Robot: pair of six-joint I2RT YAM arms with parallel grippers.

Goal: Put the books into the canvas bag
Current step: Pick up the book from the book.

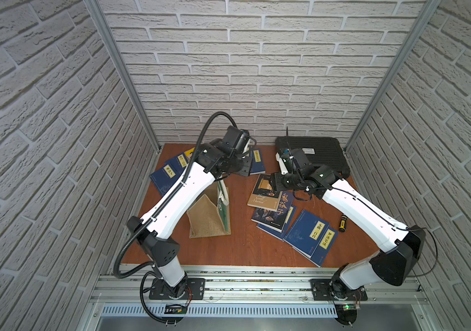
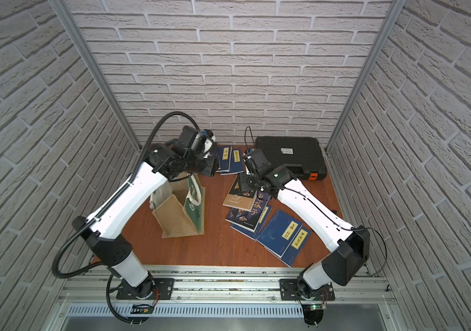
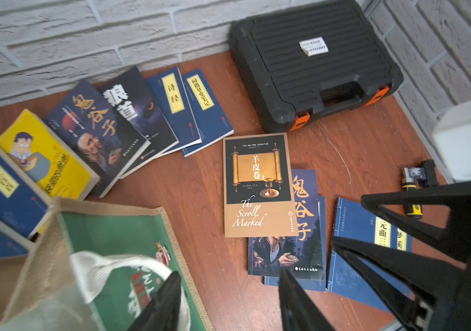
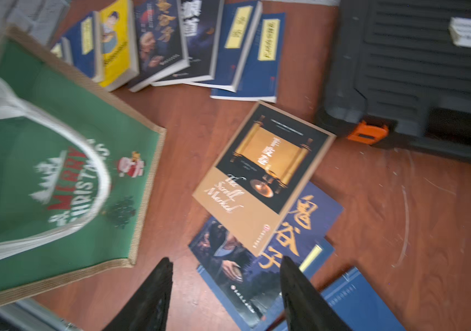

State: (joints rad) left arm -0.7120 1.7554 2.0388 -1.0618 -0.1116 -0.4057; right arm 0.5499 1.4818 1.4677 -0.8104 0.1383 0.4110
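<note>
The tan book (image 3: 258,186) reads "The Scroll Marked" — the canvas bag (image 4: 99,114) reads "Merry Christmas".

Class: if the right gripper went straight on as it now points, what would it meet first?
Probably the tan book lying on the dark gold-lettered book; the right gripper, open, frames its cover in the wrist view, though depth is unclear.

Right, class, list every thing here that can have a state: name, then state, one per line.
canvas bag: standing, mouth open.
black case: shut, lying flat.
Scroll Marked book: closed, lying on a dark book.
yellow book: closed, partly under a navy book.
left gripper: open, empty.
right gripper: open, empty.
</note>
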